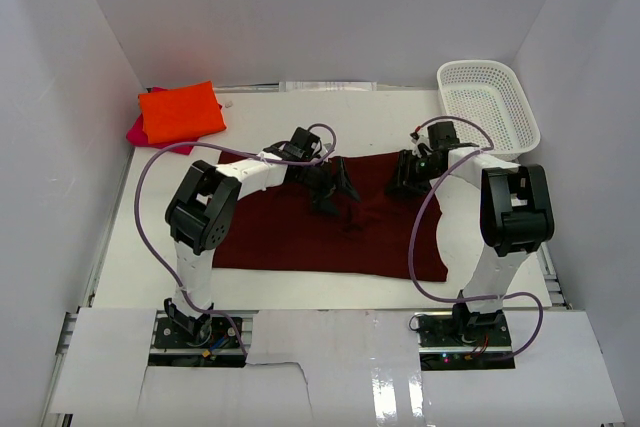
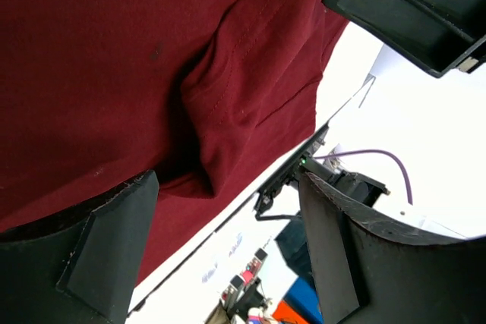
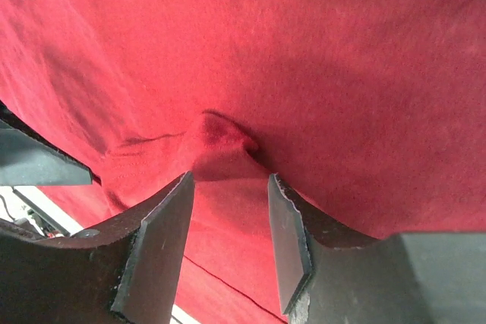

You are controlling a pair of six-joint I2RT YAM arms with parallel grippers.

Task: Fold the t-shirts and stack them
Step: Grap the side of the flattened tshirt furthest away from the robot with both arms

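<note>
The dark maroon-red t-shirt (image 1: pixel 290 232) lies spread on the table in front of the arms, with a small raised fold near its middle (image 2: pixel 228 104). My left gripper (image 1: pixel 335 192) is open just above the shirt's upper middle. My right gripper (image 1: pixel 405 179) is open over the shirt's upper right part, with a pinched ridge of cloth (image 3: pixel 224 138) in front of its fingers. The bright orange t-shirt (image 1: pixel 180 112) lies folded at the back left on top of the magenta-pink t-shirt (image 1: pixel 136 131), which shows only at its edge.
A white mesh basket (image 1: pixel 487 107) stands at the back right. White walls close in the table on the left, back and right. The arms' purple cables (image 1: pixel 150 172) loop beside the shirt.
</note>
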